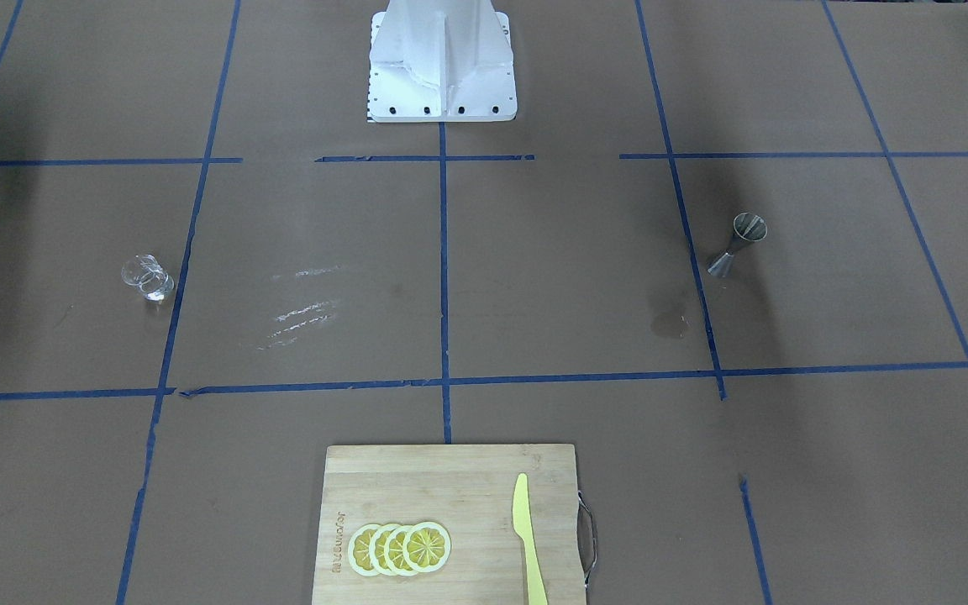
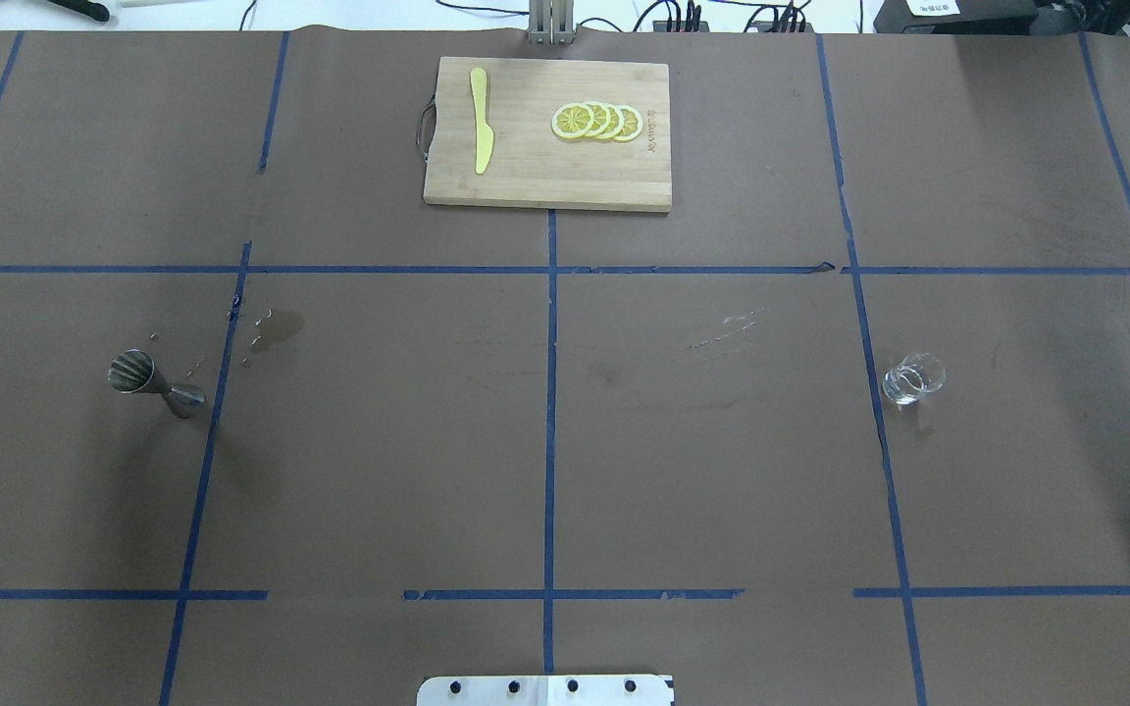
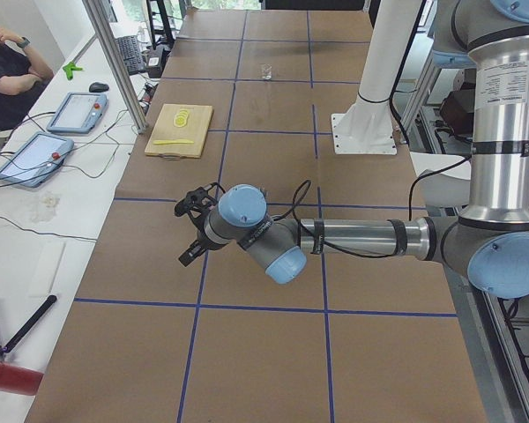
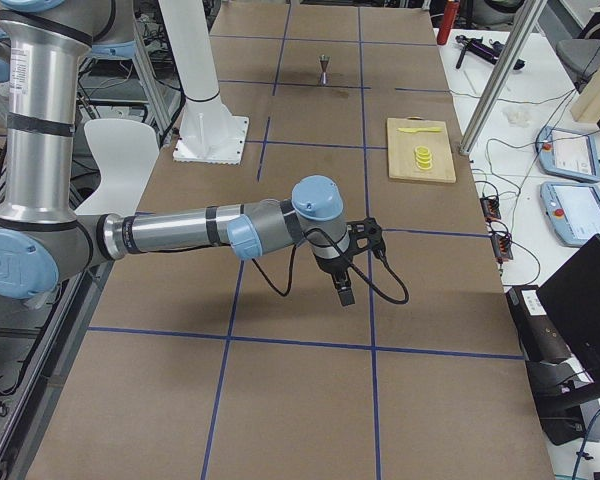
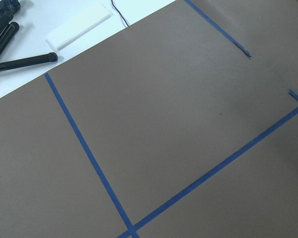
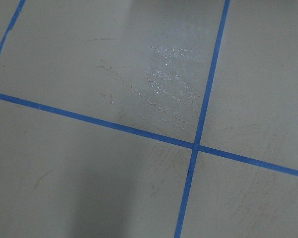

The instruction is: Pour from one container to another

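Observation:
The clear cup (image 1: 148, 277) (image 2: 913, 379) stands upright on the brown table, on the robot's right side, alone. Far across on the robot's left stands the steel jigger (image 1: 736, 245) (image 2: 155, 382), also upright and untouched. In the left side view my left gripper (image 3: 189, 257) hangs above the table, pointing down; it is open. The right side view shows my right gripper (image 4: 344, 295) held over the table the same way, also open. Neither gripper appears in the overhead, front or wrist views. Both wrist cameras see bare paper and blue tape, the left one also black things on a white surface.
A wooden cutting board (image 2: 545, 181) with a yellow knife (image 2: 481, 132) and lemon slices (image 2: 596, 121) lies at the table's far middle edge. The robot's white base (image 1: 442, 92) stands at the near middle. A damp stain (image 2: 281, 328) marks the paper near the jigger.

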Robot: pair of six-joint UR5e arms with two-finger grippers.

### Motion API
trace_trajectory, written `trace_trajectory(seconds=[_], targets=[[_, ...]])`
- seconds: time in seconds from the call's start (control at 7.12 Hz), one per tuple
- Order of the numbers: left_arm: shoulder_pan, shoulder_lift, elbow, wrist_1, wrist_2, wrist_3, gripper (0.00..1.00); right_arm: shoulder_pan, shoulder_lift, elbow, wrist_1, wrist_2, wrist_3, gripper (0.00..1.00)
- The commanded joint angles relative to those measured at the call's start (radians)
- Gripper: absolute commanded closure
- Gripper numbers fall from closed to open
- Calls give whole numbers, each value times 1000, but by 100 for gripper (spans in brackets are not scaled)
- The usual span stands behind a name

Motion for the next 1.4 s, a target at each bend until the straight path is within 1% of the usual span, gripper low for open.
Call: trace_trajectory(seconds=[0.0, 0.14, 0.28, 0.42, 0.56, 0.7, 0.84, 1.12, 1.26], targets=[[43, 13, -8, -205, 7, -205, 0, -6, 5, 3, 8, 2, 28, 0], [89, 31, -10, -293, 32, -302, 0, -11, 5, 3, 31, 4, 52, 0], [185, 60, -31, -414, 146, -455, 0, -11, 3, 3, 43, 4, 83, 0], [306, 98, -63, -488, 297, -592, 0, -11, -1, 3, 45, 4, 83, 0], [365, 137, -83, -545, 369, -636, 0, -11, -4, 3, 45, 4, 81, 0], [409, 175, -85, -630, 432, -686, 0, -11, -6, 3, 45, 4, 81, 0], [478, 203, -88, -696, 525, -735, 0, -11, -8, 3, 45, 4, 83, 0], [673, 214, -109, -711, 793, -828, 0, -11, -9, 3, 45, 4, 81, 0], [747, 215, -129, -711, 904, -829, 0, -11, -9, 3, 45, 4, 81, 0]])
